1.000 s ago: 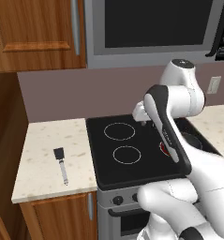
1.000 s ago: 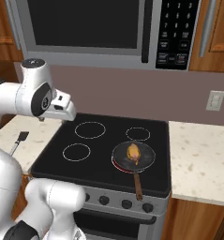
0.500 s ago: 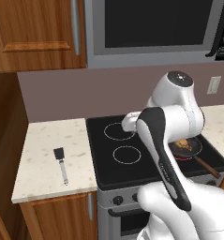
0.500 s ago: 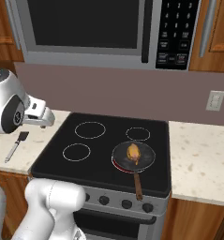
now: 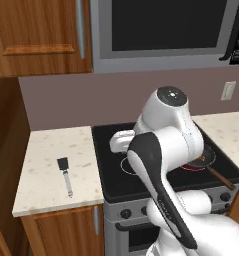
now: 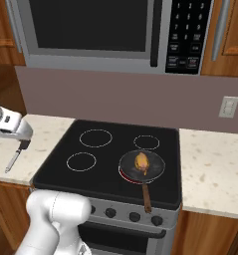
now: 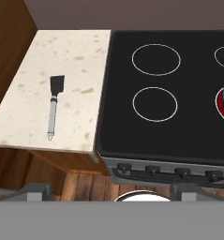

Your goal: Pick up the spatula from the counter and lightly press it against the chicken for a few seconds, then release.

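The spatula, with a black head and a grey handle, lies flat on the speckled counter left of the stove. Its handle points toward the counter's front edge. The same spatula lies well left of my arm, and my white hand partly covers the spatula in the right base view. My gripper hangs high above the stove's front left corner, open and holding nothing. The chicken, a golden piece, rests in a dark pan on the front right burner.
The black stovetop has several ringed burners. The pan's brown handle sticks out over the stove front. A microwave hangs above, and wood cabinets flank it. More counter lies right of the stove.
My arm has swung left across the stove toward the counter with the spatula. The gripper has stayed open. The spatula, pan and chicken have not moved.
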Motion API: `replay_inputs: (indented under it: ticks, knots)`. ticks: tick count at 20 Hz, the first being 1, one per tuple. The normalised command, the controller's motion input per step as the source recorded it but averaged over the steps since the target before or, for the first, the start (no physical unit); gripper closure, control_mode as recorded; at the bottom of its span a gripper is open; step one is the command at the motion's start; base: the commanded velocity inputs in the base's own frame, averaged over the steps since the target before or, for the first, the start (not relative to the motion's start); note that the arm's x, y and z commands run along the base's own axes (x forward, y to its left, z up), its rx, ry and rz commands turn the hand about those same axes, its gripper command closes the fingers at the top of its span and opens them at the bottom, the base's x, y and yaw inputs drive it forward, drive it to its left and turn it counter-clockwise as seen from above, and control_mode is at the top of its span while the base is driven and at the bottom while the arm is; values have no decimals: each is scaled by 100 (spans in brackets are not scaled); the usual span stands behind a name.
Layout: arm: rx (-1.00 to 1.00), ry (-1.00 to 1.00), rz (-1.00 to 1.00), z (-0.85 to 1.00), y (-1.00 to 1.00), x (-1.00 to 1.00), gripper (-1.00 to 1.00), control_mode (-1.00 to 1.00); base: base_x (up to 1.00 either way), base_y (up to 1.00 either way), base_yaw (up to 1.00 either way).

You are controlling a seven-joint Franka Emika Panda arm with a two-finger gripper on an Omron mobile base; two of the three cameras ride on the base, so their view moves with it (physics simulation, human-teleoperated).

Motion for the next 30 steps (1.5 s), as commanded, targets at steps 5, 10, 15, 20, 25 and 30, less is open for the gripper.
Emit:
replay_inputs:
  ticks: [5, 10, 15, 20, 25, 30]
  knots:
    - [0, 0, 0, -2, 47, -26, -100, -100, 0, 0, 0]
    - [3, 0, 0, -25, 30, -15, -100, -100, 0, 0, 0]
    - [6, 0, -1, -24, 26, -1, -100, -100, 0, 0, 0]
    - [8, 1, -3, -15, 26, 0, -100, -100, 0, 0, 0]
    - [1, 1, -2, -16, 34, 0, -100, -100, 0, 0, 0]
    - [-2, 6, 0, 0, 6, 14, -100, -100, 0, 0, 0]
